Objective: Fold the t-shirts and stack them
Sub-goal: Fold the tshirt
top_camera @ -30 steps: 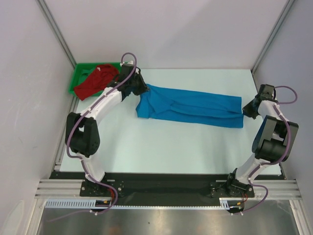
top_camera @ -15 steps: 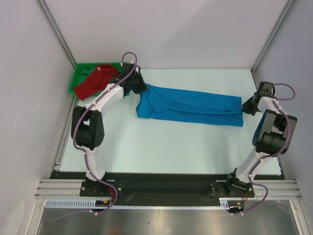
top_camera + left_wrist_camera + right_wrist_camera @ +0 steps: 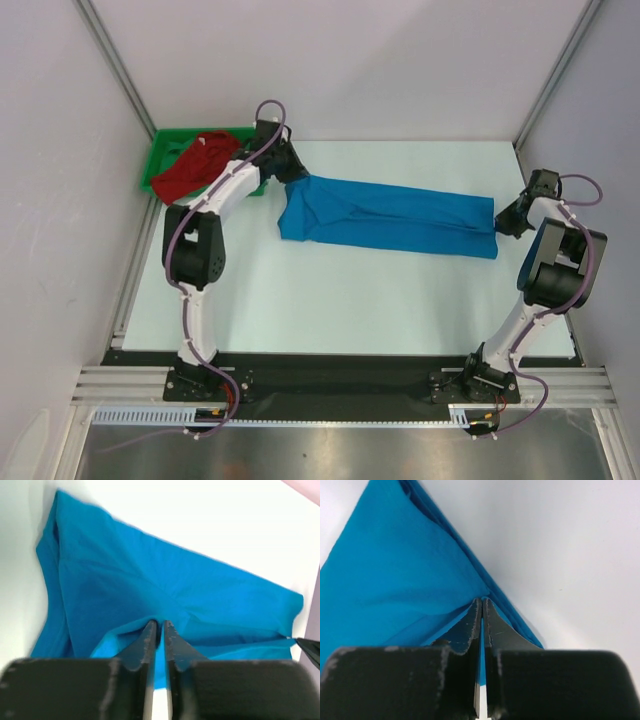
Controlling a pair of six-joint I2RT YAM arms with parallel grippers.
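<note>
Edging rearward since a second ago, left end effector (image 3: 296,179) is hovering empty above the blue t-shirt (image 3: 390,217), which right end effector is clamping.

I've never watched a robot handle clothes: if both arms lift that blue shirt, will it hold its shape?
Probably not: the blue shirt wrinkles below the left gripper. Its middle would likely sag between that and the right gripper. The cloth looks thin, so probably light.
</note>
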